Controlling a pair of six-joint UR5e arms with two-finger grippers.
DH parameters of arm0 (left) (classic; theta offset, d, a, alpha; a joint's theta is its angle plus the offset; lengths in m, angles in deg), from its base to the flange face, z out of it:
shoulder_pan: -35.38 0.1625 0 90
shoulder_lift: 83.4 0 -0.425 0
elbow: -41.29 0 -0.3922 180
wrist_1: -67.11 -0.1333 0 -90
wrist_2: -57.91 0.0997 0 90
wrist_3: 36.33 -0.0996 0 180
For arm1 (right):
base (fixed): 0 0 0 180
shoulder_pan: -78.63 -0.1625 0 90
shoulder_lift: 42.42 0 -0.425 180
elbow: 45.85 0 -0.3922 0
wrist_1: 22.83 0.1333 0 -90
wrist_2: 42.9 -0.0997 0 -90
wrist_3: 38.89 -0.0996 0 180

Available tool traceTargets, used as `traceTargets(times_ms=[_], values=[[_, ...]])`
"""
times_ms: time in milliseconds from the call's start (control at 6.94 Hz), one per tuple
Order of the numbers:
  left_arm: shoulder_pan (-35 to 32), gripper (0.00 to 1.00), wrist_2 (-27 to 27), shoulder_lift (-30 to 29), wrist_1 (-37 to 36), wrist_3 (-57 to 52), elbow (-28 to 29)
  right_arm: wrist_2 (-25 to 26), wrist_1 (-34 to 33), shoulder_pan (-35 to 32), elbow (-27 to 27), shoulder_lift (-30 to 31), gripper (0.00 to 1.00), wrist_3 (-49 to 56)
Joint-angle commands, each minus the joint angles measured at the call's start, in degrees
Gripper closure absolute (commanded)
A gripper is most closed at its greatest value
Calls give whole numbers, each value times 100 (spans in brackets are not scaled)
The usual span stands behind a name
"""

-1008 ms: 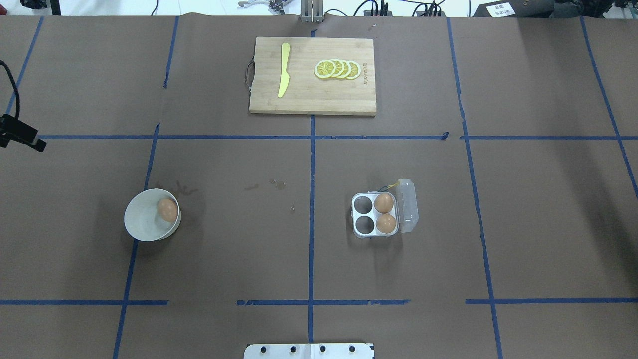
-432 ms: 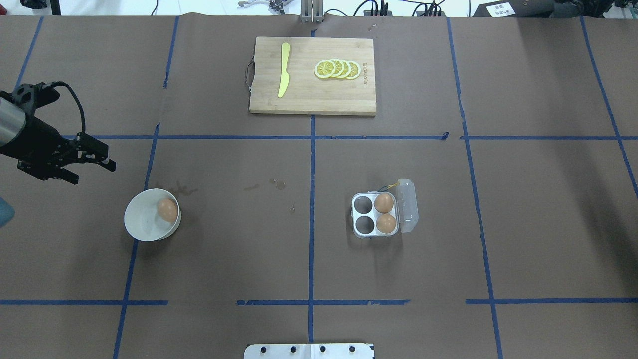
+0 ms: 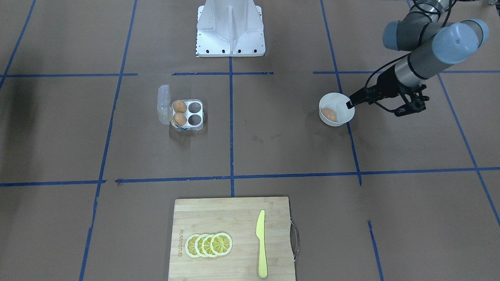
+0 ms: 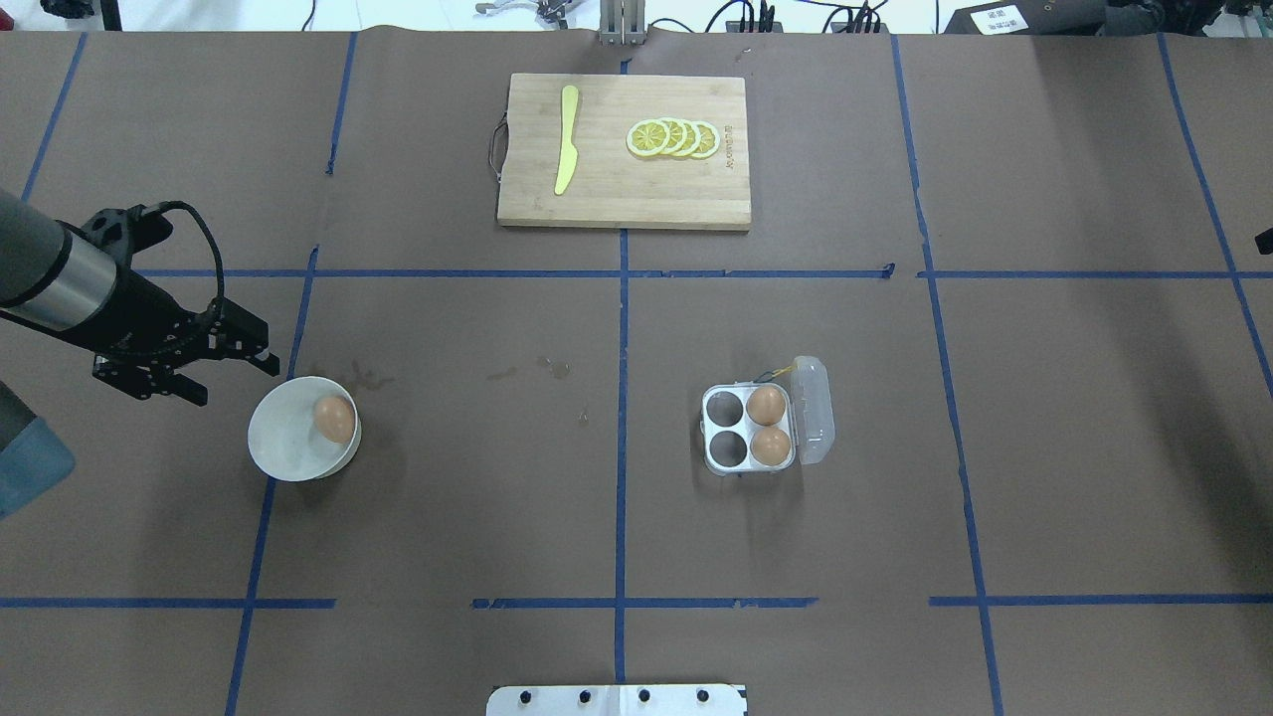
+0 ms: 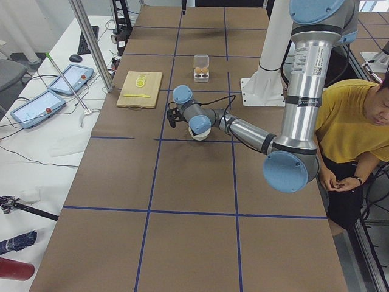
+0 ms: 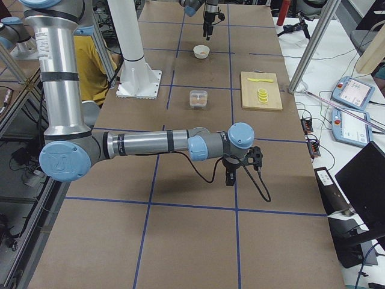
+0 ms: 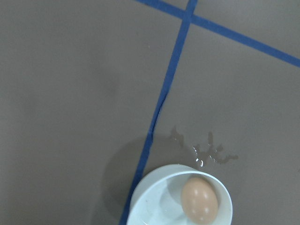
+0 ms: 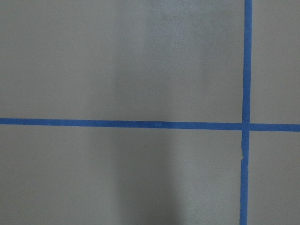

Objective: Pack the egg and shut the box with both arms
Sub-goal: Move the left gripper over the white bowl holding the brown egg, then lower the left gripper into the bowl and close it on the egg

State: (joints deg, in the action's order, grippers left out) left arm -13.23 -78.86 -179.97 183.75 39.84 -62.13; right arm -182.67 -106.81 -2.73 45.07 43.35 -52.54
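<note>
Egg [image 4: 335, 419] in white bowl [image 4: 281, 449]

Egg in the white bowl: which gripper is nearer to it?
Left. The left gripper hovers just beside the bowl, close to the egg; the right gripper hangs far off, beyond the box.

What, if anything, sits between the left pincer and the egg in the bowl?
Only the wall of the white bowl. The left pincer hangs open near its rim; the egg lies uncovered inside, at the side away from the pincer. A reach from above looks clear.
</note>
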Motion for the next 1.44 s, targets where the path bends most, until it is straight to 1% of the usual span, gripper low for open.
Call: traceTargets(times_ms=[0, 288, 1296], values=[[509, 18, 430, -301, -1, 451, 119, -6, 4, 23, -4, -8, 0, 3], [519, 25, 458, -293, -1, 434, 190, -15, 4, 23, -57, 0, 0, 11], [625, 28, 458, -345, 8, 399, 392, -15, 13, 32, -136, 0, 0, 20]])
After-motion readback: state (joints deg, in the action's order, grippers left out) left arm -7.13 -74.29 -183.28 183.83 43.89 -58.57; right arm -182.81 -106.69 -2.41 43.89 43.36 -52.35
